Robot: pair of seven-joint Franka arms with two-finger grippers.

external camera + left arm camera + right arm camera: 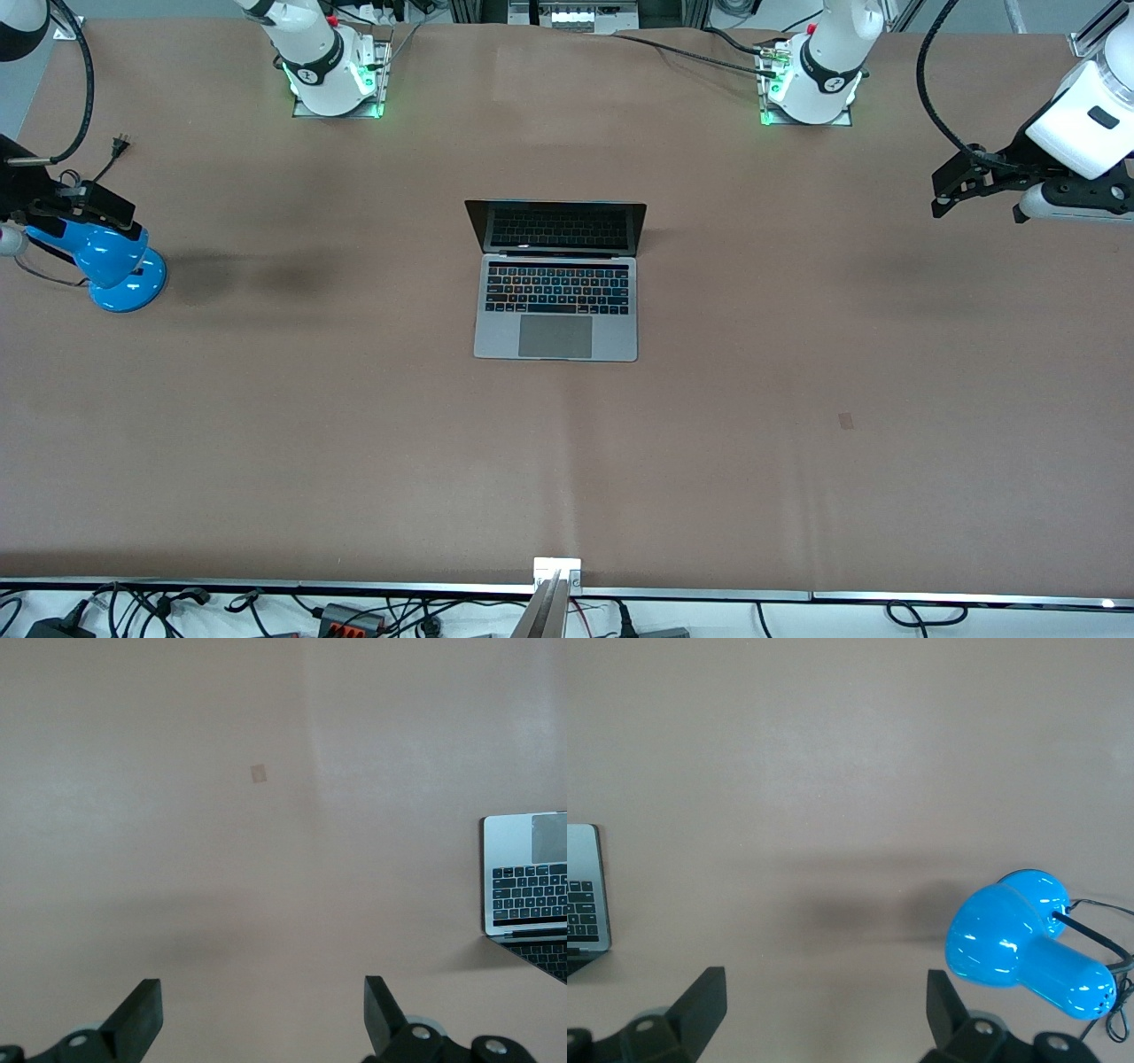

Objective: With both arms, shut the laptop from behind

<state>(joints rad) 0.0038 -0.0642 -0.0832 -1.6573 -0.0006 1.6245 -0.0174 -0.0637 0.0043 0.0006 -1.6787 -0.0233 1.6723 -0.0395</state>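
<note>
The silver-grey laptop (556, 301) stands open in the middle of the table, its dark screen upright and facing the front camera. Its edge also shows in the left wrist view (527, 877) and in the right wrist view (585, 890). My left gripper (961, 186) is open and empty, up over bare table toward the left arm's end, well away from the laptop; its fingers are wide apart in its wrist view (263, 1014). My right gripper (89, 202) is open and empty over the right arm's end, beside a blue lamp; its wrist view shows the spread fingers (827, 1010).
A blue desk lamp (111, 261) stands on the table at the right arm's end, also in the right wrist view (1028, 943), its black cord and plug (120, 142) close by. A small tape patch (846, 420) lies on the brown tabletop. Cables hang along the table's near edge.
</note>
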